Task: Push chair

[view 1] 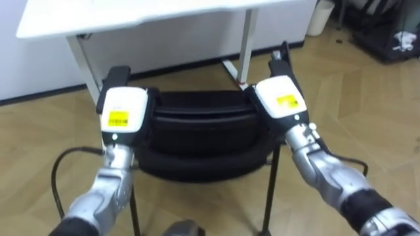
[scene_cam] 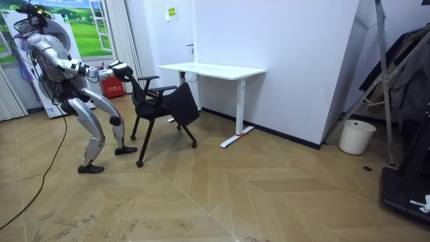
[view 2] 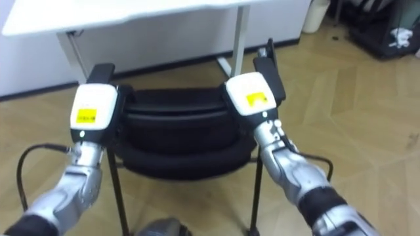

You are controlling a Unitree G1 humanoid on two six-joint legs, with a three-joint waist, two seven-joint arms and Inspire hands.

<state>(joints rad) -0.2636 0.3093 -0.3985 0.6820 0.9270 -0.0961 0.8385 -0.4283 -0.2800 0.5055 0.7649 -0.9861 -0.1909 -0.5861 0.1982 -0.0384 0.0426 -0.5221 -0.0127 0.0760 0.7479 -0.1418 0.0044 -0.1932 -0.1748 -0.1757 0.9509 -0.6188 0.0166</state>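
We are setting left hand [view 1: 121, 108] and right hand [view 1: 282, 98] at either end of chair [view 1: 197, 131] backrest. Whether they are spread or clasping, we cannot tell. Chair is standing just short of counter [view 1: 131, 16], probably not yet tucked under. We are judging the push partway, with the tucking-in remaining.

I see a wood floor [scene_cam: 269, 195] laid in a chevron pattern. In the room view, a black chair [scene_cam: 161, 107] stands on it at 9 to 10 o'clock, its legs on the boards. A white desk [scene_cam: 211, 69] stands at 12 o'clock, just beside the chair, its flat foot resting on the floor near the wall. A white bin [scene_cam: 355, 136] sits at 3 o'clock, well apart from the desk. A red container [scene_cam: 111, 87] stands at 10 o'clock, beyond the chair. In the eye views, the desk stands at 12 o'clock past the chair.
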